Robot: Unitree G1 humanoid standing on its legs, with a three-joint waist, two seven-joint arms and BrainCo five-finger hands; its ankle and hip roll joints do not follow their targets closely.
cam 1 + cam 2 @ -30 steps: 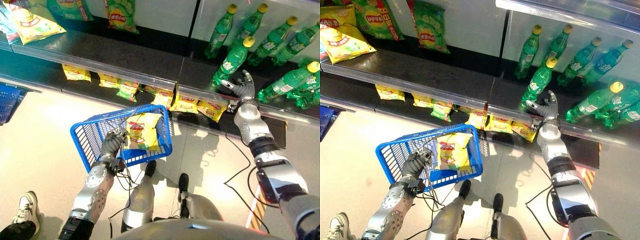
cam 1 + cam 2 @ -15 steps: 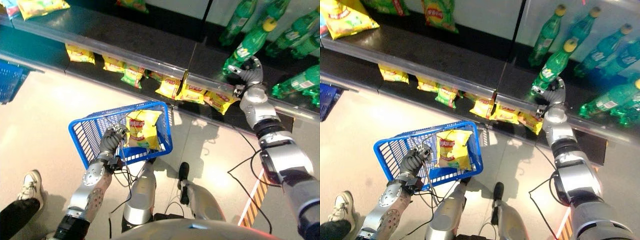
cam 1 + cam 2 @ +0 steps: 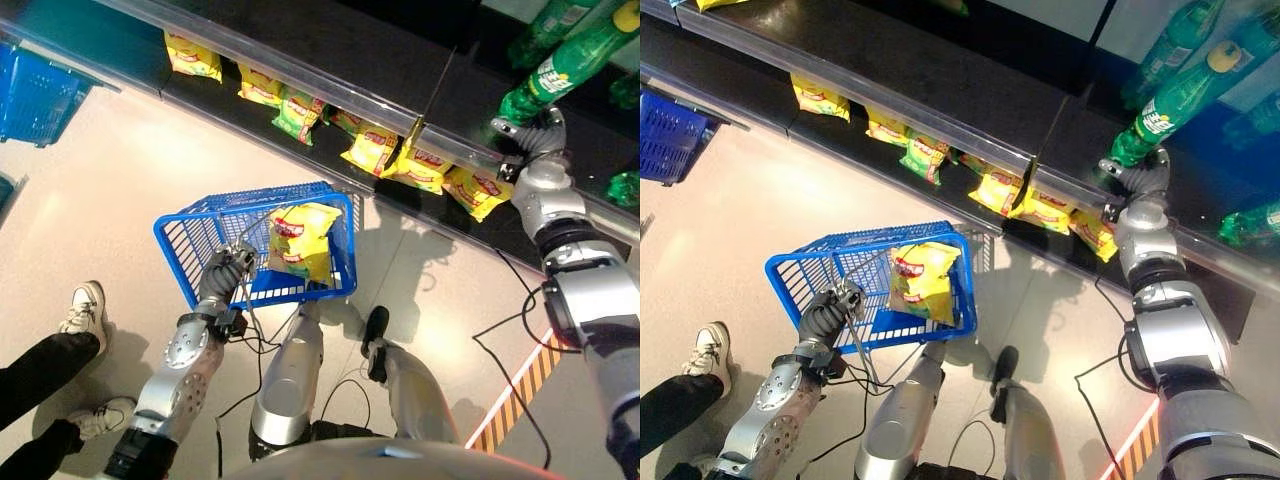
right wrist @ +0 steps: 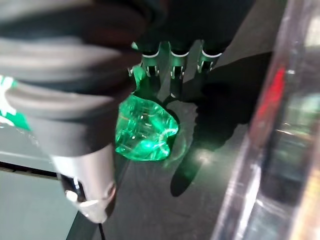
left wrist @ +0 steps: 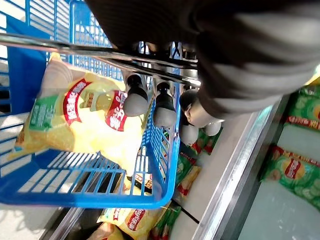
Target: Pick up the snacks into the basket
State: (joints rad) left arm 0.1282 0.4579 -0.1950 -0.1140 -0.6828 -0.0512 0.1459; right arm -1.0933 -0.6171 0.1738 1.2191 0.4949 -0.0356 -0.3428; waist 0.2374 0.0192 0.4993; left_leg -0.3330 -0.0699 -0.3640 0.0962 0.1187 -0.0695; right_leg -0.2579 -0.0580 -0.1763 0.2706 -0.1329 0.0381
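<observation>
**Basket held, right hand at a bottle**

The left hand (image 3: pixel 226 275) has its fingers curled round the handle (image 5: pixel 100 52) of the blue basket (image 3: pixel 200 235), where a yellow snack bag (image 3: pixel 300 240) lies. Farther off, more snack bags (image 3: pixel 415 168) line the low shelf (image 3: pixel 940 125). The right hand (image 3: pixel 1137 180) is at a green bottle (image 3: pixel 1165 110), though whether it has a grip on it is unclear.

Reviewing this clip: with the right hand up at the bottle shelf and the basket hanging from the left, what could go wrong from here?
1. The right hand is at a green bottle, not the snack bags on the shelf below; it may take the wrong item.
2. The bottle could topple if nudged.
3. The blue basket hangs tilted from the left hand; its yellow snack bag might slide out.
</observation>
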